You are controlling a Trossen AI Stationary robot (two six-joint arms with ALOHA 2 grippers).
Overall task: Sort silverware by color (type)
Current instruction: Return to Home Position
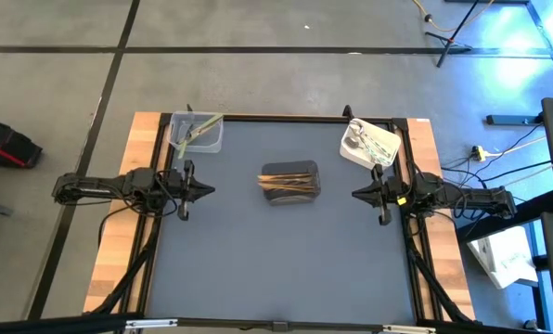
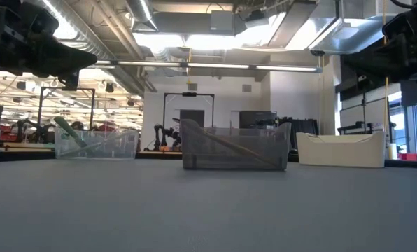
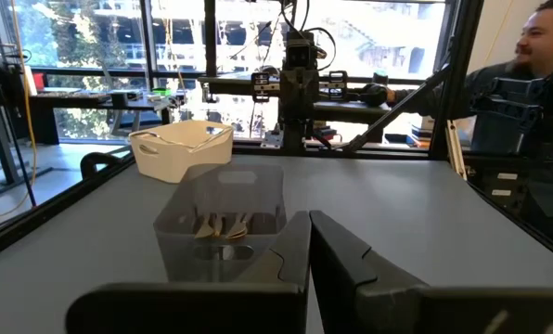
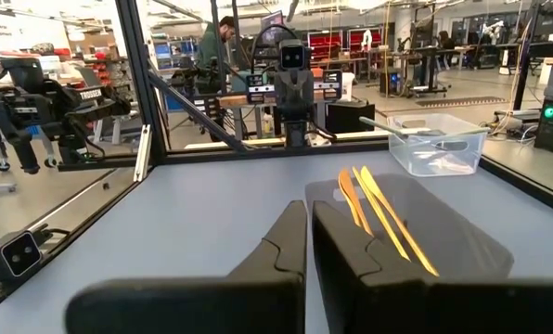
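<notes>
The left gripper (image 1: 206, 191) and right gripper (image 1: 357, 194) are held shut and empty at mid-frame, as sorting seems done. Orange utensils (image 1: 289, 179) are kept in the central dark bin (image 1: 295, 199), green utensils (image 1: 195, 131) upper left, silver utensils (image 1: 369, 141) upper right.

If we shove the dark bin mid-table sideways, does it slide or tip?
Probably slides: the dark bin looks low and wide, flat on the table. Likely light, given thin translucent walls. The orange utensils lie loose and slanted inside, so they'd probably shift.
</notes>
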